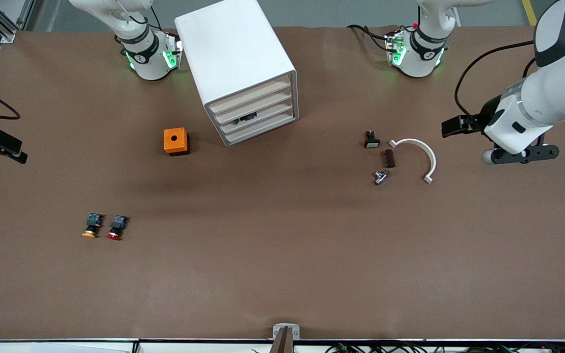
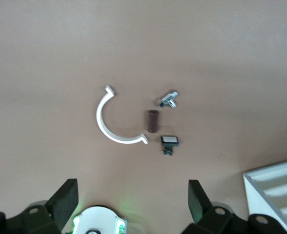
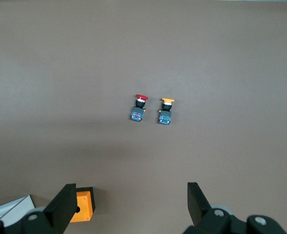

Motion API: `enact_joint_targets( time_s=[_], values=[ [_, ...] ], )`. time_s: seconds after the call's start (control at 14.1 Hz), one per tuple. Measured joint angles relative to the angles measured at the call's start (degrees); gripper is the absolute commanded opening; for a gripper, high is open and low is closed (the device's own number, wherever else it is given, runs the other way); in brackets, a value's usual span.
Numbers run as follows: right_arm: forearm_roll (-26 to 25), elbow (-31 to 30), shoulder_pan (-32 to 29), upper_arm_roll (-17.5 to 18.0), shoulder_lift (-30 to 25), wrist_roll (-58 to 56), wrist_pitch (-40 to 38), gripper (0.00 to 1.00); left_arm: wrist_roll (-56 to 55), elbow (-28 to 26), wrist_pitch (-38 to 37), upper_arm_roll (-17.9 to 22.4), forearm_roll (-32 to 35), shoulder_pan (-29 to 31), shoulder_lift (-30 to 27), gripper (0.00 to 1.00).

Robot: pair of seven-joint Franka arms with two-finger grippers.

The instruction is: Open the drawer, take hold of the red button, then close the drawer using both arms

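The white four-drawer cabinet stands between the arm bases, with its second-tier drawer pushed in like the other tiers. The red-capped button lies on the brown table beside an orange-capped one, nearer the front camera toward the right arm's end; the right wrist view shows it too. My right gripper is open and empty, high over that end of the table. My left gripper is open and empty, high over the left arm's end.
An orange box with a hole sits beside the cabinet. A white arc, a brown cylinder, a metal fitting and a small white-capped switch lie toward the left arm's end. A small dark part shows at the cabinet's front.
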Motion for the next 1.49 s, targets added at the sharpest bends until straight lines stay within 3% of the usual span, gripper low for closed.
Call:
enact_joint_targets(
  time_s=[0.64, 0.99, 1.49],
  values=[
    [-0.1, 0.0, 0.0, 0.0, 0.0, 0.0, -0.4, 1.0, 6.1, -1.0, 10.6, 0.5, 2.3, 5.0, -1.2, 0.99],
    [-0.1, 0.0, 0.0, 0.0, 0.0, 0.1, -0.4, 1.0, 9.0, 0.0, 10.7, 8.8, 2.3, 0.4, -3.0, 0.99],
    [-0.1, 0.0, 0.0, 0.0, 0.0, 0.1, -0.4, 1.0, 9.0, -3.0, 10.7, 9.3, 2.3, 0.0, -8.0, 0.99]
  ],
)
